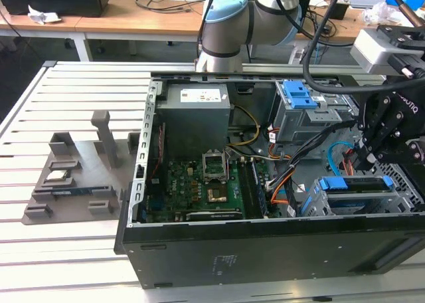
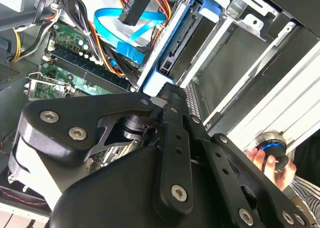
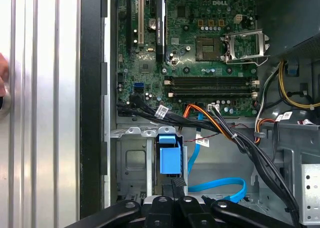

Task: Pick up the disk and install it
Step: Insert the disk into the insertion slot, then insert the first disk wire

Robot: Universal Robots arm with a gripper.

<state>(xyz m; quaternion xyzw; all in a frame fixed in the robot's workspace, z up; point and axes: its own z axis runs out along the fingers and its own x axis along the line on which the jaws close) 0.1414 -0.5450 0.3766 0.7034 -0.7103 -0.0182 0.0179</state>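
My claw (image 1: pixel 366 162), lower right of the exterior view, is shut beside the disk (image 3: pixel 168 157) in the drive bay (image 1: pixel 392 200). Risks: a bump jars the carrier; cables (image 3: pixel 220 125) nearby could snag.

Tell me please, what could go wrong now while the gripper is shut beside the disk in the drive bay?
1. The disk sits in the metal bay close to the shut gripper, which could knock it.
2. The blue flat cable and the orange wires lie close by and could get pinched or snagged.
3. A person's hand rests near the gripper and could be hit.
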